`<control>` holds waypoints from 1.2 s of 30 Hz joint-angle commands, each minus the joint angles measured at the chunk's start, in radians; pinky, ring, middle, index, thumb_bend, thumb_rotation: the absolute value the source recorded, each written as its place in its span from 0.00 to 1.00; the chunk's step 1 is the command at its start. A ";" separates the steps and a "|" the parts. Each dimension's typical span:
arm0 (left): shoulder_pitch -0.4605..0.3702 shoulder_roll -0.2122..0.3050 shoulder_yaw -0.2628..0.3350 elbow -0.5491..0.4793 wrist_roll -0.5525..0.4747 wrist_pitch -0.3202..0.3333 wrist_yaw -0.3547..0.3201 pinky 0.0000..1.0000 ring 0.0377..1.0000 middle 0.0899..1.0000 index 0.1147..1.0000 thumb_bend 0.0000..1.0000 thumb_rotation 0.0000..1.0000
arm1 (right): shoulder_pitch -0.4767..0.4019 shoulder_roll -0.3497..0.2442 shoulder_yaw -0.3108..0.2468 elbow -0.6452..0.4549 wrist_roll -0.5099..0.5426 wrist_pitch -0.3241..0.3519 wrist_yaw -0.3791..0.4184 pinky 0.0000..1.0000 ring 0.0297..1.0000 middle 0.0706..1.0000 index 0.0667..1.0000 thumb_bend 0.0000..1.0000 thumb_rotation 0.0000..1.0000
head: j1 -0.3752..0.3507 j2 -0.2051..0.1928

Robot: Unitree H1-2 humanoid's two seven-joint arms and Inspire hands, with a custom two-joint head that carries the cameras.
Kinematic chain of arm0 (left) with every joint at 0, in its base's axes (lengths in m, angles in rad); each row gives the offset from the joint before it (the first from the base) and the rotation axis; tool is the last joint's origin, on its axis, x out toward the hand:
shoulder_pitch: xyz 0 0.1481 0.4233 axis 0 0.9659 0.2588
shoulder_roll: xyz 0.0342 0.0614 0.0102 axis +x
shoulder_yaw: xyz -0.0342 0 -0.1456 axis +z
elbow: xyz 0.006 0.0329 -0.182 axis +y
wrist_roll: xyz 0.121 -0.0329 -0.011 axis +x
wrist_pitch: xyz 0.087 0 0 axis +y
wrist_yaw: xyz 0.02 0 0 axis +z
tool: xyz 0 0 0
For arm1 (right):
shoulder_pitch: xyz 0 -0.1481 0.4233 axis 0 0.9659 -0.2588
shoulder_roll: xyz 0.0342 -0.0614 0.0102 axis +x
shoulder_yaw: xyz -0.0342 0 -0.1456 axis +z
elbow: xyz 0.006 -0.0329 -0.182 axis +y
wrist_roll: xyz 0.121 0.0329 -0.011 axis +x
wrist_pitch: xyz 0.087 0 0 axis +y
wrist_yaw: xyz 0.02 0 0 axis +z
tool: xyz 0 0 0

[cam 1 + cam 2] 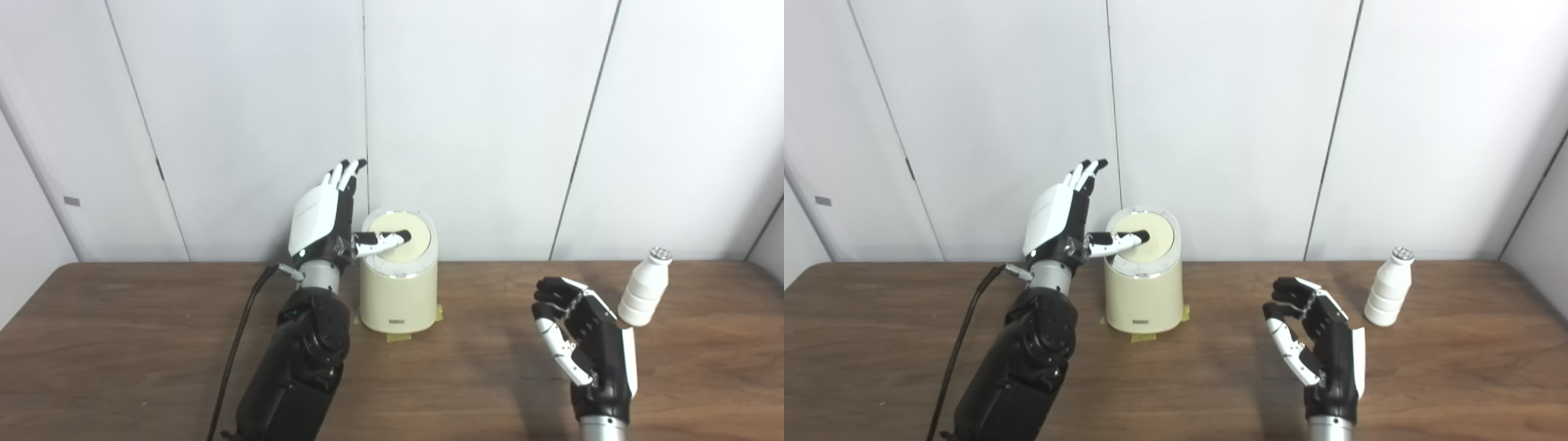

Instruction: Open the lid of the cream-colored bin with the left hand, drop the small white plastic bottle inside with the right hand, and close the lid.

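The cream-colored bin [398,294] stands on the wooden table near the back wall, its round lid [407,240] down. My left hand [327,214] is raised beside the bin's left side, fingers stretched upward and apart, with its thumb [383,241] lying across the lid top. The small white plastic bottle [644,286] stands upright at the right of the table. My right hand [582,343] hovers partly closed over the table just left of and in front of the bottle, palm facing left, fingers curled loosely and holding nothing.
Yellow tape patches [399,335] mark the bin's base on the table [153,343]. A black cable [236,349] runs along the left forearm. White wall panels [490,122] rise right behind the table's far edge.
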 commanded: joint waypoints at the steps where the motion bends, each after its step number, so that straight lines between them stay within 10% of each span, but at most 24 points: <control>1: -0.066 0.004 -0.004 0.000 0.024 -0.018 0.028 1.00 1.00 1.00 0.96 0.89 0.21 | -0.032 0.006 0.006 -0.025 0.007 -0.035 0.010 0.58 0.64 0.63 0.59 0.26 0.30 | -0.002 0.000; 24: -0.068 -0.005 -0.034 0.092 0.310 0.049 -0.053 1.00 1.00 1.00 0.97 0.92 0.02 | -0.028 0.019 0.010 -0.056 -0.006 -0.014 0.006 0.57 0.63 0.63 0.59 0.25 0.27 | -0.017 0.011; 31: -0.070 0.007 -0.040 0.062 0.284 0.048 -0.081 1.00 1.00 0.98 0.94 0.93 0.53 | -0.031 0.024 0.010 -0.056 -0.004 -0.007 0.005 0.57 0.63 0.62 0.58 0.25 0.29 | -0.018 0.009; 36: -0.076 0.009 -0.039 0.066 0.285 0.048 -0.091 1.00 0.99 0.97 0.93 0.95 0.63 | -0.034 0.023 0.010 -0.051 -0.008 -0.012 0.003 0.57 0.63 0.62 0.58 0.25 0.28 | -0.019 0.007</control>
